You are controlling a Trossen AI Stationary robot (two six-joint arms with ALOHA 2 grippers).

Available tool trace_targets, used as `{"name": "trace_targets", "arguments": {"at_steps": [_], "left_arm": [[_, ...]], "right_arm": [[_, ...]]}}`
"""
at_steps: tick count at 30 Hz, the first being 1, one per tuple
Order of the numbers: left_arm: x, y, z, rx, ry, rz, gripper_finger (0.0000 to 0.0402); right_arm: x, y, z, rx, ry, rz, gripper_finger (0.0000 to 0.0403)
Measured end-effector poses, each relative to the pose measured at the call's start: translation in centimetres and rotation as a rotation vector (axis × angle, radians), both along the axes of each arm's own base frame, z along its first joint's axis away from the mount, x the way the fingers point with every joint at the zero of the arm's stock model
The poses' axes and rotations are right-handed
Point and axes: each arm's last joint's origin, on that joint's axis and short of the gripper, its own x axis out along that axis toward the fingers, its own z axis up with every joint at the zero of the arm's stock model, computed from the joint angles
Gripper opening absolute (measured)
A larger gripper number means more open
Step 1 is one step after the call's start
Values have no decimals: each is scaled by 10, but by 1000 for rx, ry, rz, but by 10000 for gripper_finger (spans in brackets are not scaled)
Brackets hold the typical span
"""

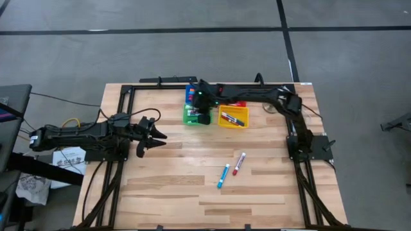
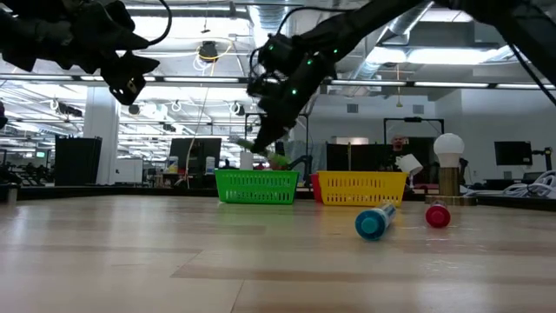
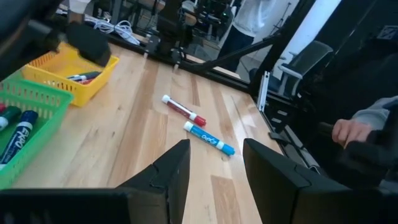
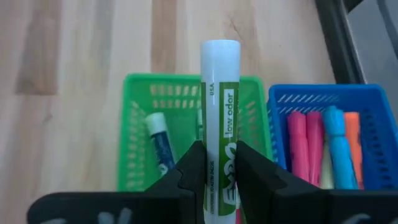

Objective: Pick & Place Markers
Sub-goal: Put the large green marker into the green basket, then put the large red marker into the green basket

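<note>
Right hand (image 1: pixel 203 114) in the high view sits over the green bin (image 1: pixel 191 115), with the yellow bin (image 1: pixel 233 118) just beside it on the far side from the left arm and the blue bin (image 1: pixel 191 92) just behind. Left hand (image 1: pixel 156 135) hangs over bare desk (image 1: pixel 167 186), well apart from the bins, fingers parted, holding nothing. Two loose markers lie on the desk nearer the front edge than the right hand: a blue-capped marker (image 1: pixel 223 176) and a red-capped marker (image 1: pixel 239 163), just beside each other.

Low view: right hand (image 2: pixel 265 130) hangs above the green bin (image 2: pixel 256 186), gripping a green marker (image 2: pixel 269 156) tilted down toward it. Blue-capped marker (image 2: pixel 374 221) and red-capped marker (image 2: pixel 437 215) lie in front of the yellow bin (image 2: pixel 360 187).

Left wrist view: left hand (image 3: pixel 214 177) fingers apart, empty; red-capped marker (image 3: pixel 184 110) and blue-capped marker (image 3: pixel 209 137) lie ahead of it on the desk.

Right wrist view: right hand (image 4: pixel 215 165) is clamped on the green marker (image 4: pixel 220 118), white barrel, directly over the green bin (image 4: pixel 140 130). Other markers already lie inside. Blue bin (image 4: pixel 326 99) beside it holds pink, blue and orange markers.
</note>
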Motion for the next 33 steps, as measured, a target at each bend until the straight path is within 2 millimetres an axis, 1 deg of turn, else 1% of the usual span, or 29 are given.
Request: {"name": "trace_targets", "arguments": {"at_steps": [2, 6, 10, 14, 18, 26, 29, 31, 33], "left_arm": [[0, 0, 0, 0, -1, -1, 148], [0, 0, 0, 15, -4, -2, 148], [1, 0, 0, 16, -3, -1, 148], [1, 0, 0, 17, -3, -1, 148], [1, 0, 0, 17, -3, -1, 148], [1, 0, 0, 17, -3, -2, 148], [1, 0, 0, 17, -3, -2, 148], [1, 0, 0, 17, -3, -2, 148], [1, 0, 0, 17, -3, -1, 148]], "right_arm": [[1, -2, -8, 16, 55, 0, 59], [5, -6, -20, 42, 96, 2, 59], [8, -6, -25, 32, 100, 16, 59], [6, -5, -31, 43, 134, 19, 60], [6, -5, -35, 50, 151, 18, 77], [8, -2, -30, 44, 128, 26, 146], [8, 0, -30, 44, 134, 29, 165], [11, 2, -24, 42, 129, 34, 171], [15, 5, -14, 34, 108, 44, 174]]}}
